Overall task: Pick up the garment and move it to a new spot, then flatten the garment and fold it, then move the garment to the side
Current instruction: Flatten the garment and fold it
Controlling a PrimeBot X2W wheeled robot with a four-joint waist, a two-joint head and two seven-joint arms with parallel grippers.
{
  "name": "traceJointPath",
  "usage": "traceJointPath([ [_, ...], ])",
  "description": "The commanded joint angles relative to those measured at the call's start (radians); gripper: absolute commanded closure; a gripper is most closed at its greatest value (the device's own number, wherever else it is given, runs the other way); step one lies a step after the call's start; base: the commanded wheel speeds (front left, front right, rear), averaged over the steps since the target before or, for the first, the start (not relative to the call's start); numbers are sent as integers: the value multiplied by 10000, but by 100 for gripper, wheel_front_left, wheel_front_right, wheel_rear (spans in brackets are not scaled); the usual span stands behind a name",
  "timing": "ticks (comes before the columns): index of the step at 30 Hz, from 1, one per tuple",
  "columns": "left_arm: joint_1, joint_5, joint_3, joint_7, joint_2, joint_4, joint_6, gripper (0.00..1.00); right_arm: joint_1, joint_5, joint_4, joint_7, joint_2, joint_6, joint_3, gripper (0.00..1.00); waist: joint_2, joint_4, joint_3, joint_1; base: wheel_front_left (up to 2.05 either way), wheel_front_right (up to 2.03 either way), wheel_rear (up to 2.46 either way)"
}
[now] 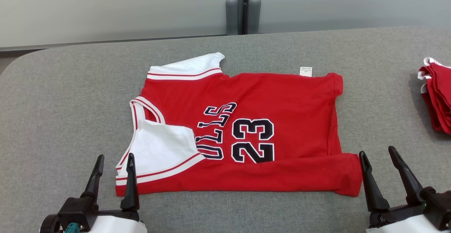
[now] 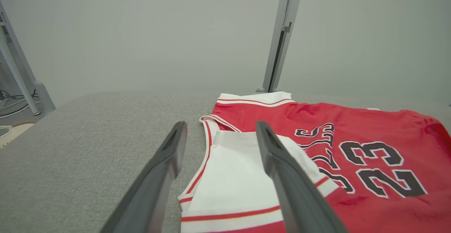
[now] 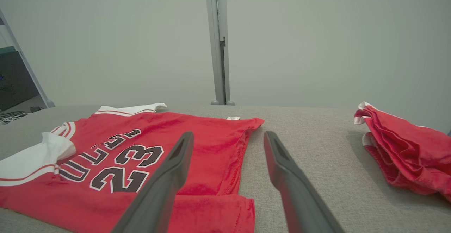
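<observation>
Red jersey (image 1: 282, 99) lies folded along its near edge, between the left gripper (image 1: 116, 155) at its collar corner and the right gripper (image 1: 376, 150) beside its hem; both gape wide, empty, leaving the fold undisturbed.

A pile of red clothes (image 1: 438, 99) is lying on the grey counter (image 1: 70, 102), at its right edge; a post (image 1: 243, 7) is standing behind.
</observation>
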Motion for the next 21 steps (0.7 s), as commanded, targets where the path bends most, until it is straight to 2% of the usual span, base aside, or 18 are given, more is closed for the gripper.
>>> traceJointPath([
  [1, -11, 14, 0, -39, 20, 42, -37, 0, 48, -7, -40, 37, -15, -3, -28, 0, -1, 5, -3, 0, 0, 0, 0],
  [6, -189, -1, -10, -42, 100, 178, -61, 0, -42, 64, 15, 17, -8, -3, -40, 0, -1, -7, -6, 0, 0, 0, 0],
  [11, -300, -219, -69, 567, 142, 835, -97, 0, -70, 151, 462, 72, 44, -3, -33, 0, -1, -8, 30, 0, 0, 0, 0],
  [16, -559, -718, -64, 1202, 67, 2044, -326, 0, -159, 354, 1659, 79, 51, -3, 113, 0, -1, 28, 271, 0, 0, 0, 0],
  [21, -1013, -1209, 13, 1378, -19, 3113, -621, 0, -696, 726, 3070, 10, 104, -3, 418, 0, -1, 53, 604, 0, 0, 0, 0],
])
